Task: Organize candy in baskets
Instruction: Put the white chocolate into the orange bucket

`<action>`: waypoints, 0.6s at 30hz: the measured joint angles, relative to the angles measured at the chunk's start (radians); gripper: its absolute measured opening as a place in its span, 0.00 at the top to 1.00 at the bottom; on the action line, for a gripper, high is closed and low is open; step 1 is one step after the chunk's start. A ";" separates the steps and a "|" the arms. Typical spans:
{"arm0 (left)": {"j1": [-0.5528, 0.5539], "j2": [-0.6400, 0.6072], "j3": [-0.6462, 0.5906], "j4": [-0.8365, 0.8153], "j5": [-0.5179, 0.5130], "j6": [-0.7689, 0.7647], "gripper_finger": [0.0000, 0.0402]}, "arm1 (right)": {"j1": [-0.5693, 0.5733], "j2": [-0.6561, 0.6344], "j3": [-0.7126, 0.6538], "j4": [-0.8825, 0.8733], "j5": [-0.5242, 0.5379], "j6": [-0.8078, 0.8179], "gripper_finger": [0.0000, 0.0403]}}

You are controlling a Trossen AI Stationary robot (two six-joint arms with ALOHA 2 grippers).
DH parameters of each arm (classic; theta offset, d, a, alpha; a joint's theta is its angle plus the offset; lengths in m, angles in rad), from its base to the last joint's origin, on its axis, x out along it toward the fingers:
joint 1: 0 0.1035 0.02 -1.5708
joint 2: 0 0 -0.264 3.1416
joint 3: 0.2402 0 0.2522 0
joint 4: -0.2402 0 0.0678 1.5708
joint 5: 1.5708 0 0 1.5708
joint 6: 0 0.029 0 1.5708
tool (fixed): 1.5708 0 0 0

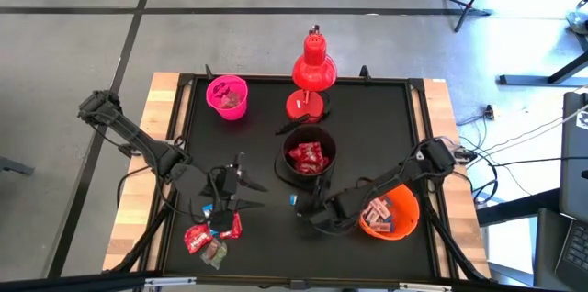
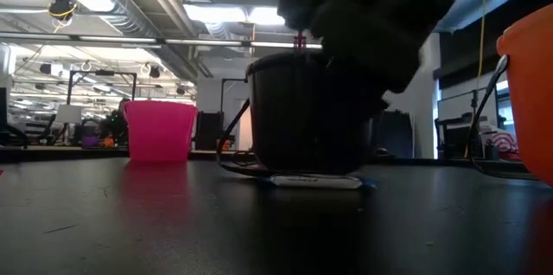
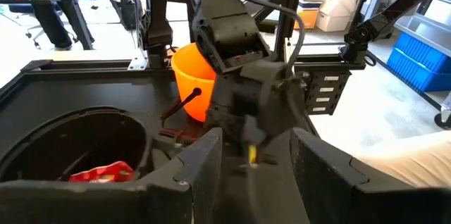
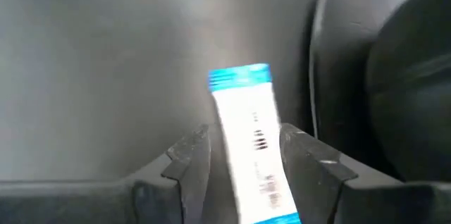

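One white-and-blue candy (image 4: 246, 132) lies flat on the black table (image 1: 367, 117), in front of the black basket (image 1: 308, 156), which holds red candy. My right gripper (image 4: 243, 150) slants down over this candy, open, one finger on each side of it. The orange basket (image 1: 390, 211) beside my right arm holds several candies. The pink basket (image 1: 227, 96) stands at the far left. A loose heap of candy (image 1: 211, 237) lies near the front edge. My left gripper (image 1: 241, 182) hangs open and empty above the table, left of the black basket. My right gripper stands astride the white-and-blue candy (image 2: 315, 182), which lies flat on the table. I cannot tell whether either finger (image 4: 306, 157) touches it.
A red desk lamp (image 1: 312, 72) stands at the far edge behind the black basket. My two arms are close together in the middle of the table. Bare table surface lies at the far right and between the pink basket and my left arm.
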State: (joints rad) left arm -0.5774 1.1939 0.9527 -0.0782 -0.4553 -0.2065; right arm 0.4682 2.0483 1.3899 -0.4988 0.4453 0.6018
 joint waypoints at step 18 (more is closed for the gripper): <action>0.000 0.076 0.000 0.005 0.003 -0.005 0.61 | -0.020 -0.001 -0.014 -0.017 -0.243 0.030 0.58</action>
State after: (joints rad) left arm -0.5770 1.2701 0.9527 -0.0730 -0.4526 -0.2111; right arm 0.4481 2.0472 1.3762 -0.5159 0.2025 0.6323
